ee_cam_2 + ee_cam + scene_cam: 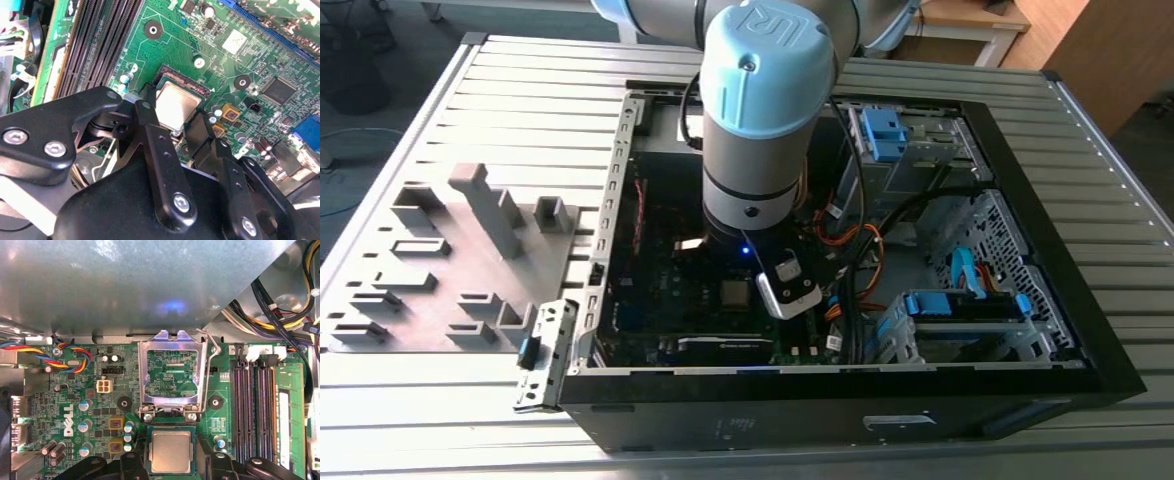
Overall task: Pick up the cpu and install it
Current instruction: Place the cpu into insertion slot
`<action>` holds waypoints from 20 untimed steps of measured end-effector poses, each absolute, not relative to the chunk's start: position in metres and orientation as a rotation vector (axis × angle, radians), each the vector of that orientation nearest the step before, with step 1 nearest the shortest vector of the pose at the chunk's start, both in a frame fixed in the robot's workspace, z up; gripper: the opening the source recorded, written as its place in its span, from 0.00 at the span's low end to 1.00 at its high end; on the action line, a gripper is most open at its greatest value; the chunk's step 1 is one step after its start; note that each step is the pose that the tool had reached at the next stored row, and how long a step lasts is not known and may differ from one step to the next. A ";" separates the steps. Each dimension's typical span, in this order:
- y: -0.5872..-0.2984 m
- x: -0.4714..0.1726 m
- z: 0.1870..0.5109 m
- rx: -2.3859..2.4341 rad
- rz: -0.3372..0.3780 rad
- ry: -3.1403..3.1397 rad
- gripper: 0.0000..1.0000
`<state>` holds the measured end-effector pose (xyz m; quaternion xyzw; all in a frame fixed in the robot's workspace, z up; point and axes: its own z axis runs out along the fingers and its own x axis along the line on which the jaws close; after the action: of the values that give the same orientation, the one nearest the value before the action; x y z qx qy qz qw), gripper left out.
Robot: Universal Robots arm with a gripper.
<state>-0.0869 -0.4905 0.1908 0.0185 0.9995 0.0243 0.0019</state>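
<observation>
Cpu (171, 451) is held in the gripper just over its socket on the green motherboard (224, 390).
Square and silvery-topped, it is parallel to the socket frame, with the gripper (172, 463) jaws flanking it.

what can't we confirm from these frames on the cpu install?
- Seating of the cpu: the chip is still held just over the socket, so its final seating cannot be judged.
- One cpu corner: in the second wrist view it is hidden behind the gripper.
- Socket area in the exterior view: the arm blocks much of the board, and the rest is too small to judge.
</observation>
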 end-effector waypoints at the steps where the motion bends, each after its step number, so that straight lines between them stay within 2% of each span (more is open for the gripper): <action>1: -0.490 -0.087 0.191 0.058 0.076 3.137 0.47; 20: -0.491 -0.086 0.188 0.059 0.076 3.142 0.47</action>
<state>-0.0864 -0.4915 0.1881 0.0187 0.9995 0.0242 -0.0011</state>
